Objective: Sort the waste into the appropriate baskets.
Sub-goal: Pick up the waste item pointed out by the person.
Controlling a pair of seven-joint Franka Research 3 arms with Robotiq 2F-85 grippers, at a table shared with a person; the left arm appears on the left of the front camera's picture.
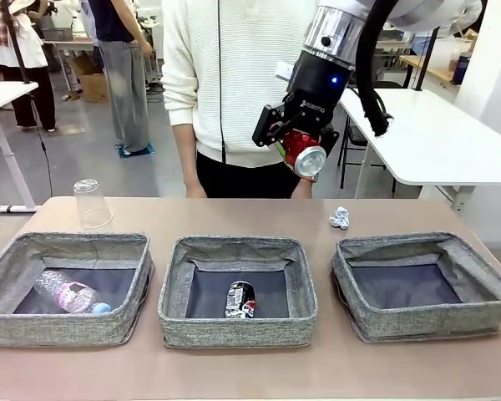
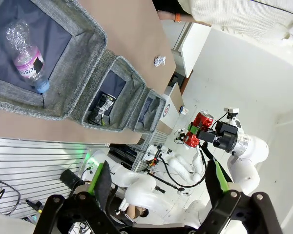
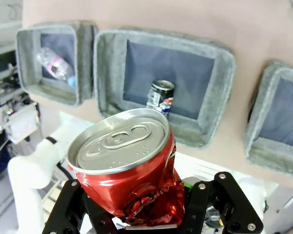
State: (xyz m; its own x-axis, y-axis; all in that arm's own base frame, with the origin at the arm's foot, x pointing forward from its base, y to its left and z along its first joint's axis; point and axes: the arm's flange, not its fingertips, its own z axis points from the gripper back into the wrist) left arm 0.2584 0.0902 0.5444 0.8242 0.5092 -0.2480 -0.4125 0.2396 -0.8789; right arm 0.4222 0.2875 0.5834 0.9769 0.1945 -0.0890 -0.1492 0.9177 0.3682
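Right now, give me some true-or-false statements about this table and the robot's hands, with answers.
The right hand grips the crushed red can in the air. True.
The plastic bottle lies in the middle basket. False: it lies in the left basket; the middle one holds the dark can.
The clear cup stands upside down on the table. True.
The paper ball is in the right basket. False: it lies on the table behind it.
The left hand is shut. False: it is open.

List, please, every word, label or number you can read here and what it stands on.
"ROBOTIQ": on the black body of the right pincer.
Pink label of the bottle: print too blurred to read.
On the dark can: too small to read.
On the red can: nothing legible.
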